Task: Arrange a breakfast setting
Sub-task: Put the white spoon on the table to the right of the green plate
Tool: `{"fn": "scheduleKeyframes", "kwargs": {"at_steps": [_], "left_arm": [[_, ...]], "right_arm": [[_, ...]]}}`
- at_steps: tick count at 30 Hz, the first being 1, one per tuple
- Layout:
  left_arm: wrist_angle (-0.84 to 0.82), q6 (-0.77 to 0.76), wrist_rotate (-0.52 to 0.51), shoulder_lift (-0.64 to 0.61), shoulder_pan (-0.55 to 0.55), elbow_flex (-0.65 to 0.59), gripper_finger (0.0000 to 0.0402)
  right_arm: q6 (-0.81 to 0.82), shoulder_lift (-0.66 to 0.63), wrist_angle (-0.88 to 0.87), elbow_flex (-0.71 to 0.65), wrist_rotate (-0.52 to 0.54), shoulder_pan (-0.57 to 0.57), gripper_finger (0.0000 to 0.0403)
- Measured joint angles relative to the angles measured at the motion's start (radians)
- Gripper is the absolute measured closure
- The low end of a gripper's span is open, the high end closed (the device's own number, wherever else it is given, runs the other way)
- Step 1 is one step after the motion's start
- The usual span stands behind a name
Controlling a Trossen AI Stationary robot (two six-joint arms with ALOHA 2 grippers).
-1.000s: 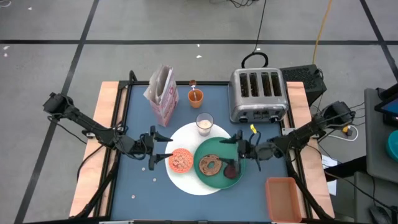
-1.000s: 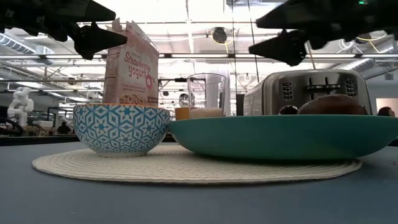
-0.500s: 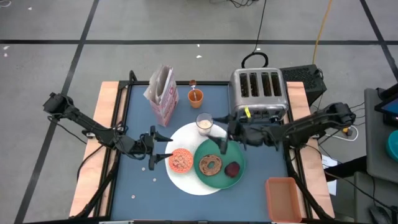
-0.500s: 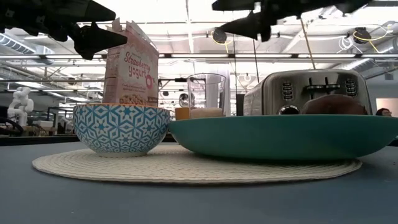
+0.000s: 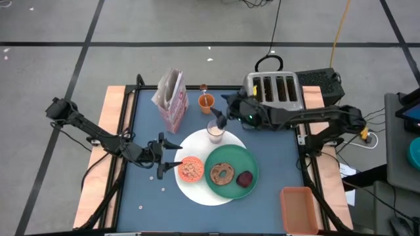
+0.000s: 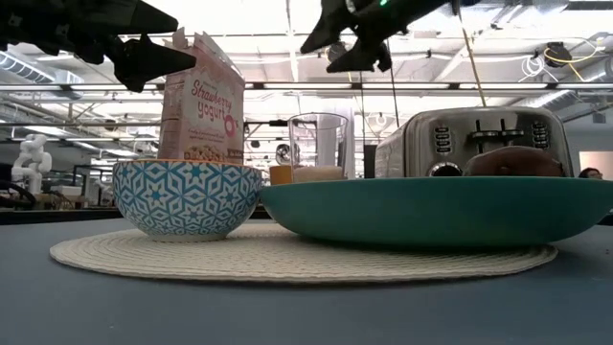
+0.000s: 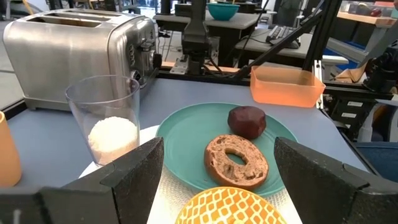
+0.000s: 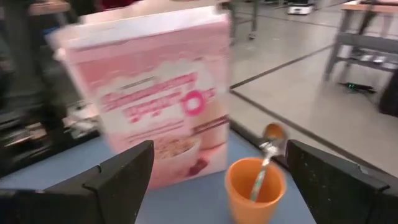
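Note:
A large white round placemat (image 5: 197, 190) holds the orange-patterned bowl (image 5: 191, 169) and the green plate (image 5: 231, 157). The bagel (image 5: 222, 173) and the dark-red fruit (image 5: 245, 178) lie on the green plate. The milk glass (image 5: 215, 132) stands at the white placemat's far edge. Behind it are the orange cup (image 5: 207, 101), with the spoon (image 8: 267, 149) in it, and the pink cereal box (image 5: 170, 98). My left gripper (image 5: 165, 152) is open and empty, left of the bowl. My right gripper (image 5: 220, 118) is open and empty, raised over the glass and facing the box (image 8: 155, 112) and the cup (image 8: 255, 186).
A silver toaster (image 5: 272, 95) stands at the far right, just behind my right arm. An orange bin (image 5: 299, 210) sits at the near right corner. A few small bits lie on the blue table (image 5: 141, 196) near the left front.
My right gripper has risen from over the green plate beside the dark-red fruit. It has swung toward the table's far left, past the toaster's front, to above the milk glass. It has stayed open. The fruit lies on the green plate.

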Motion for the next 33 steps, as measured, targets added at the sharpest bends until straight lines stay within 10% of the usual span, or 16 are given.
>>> {"fn": "scheduleKeyframes", "kwargs": {"at_steps": [33], "left_arm": [[-0.009, 0.014, 0.000, 0.000, 0.000, 0.000, 0.0094]], "right_arm": [[0.000, 0.426, 0.010, 0.208, -0.108, -0.266, 0.0046]]}}
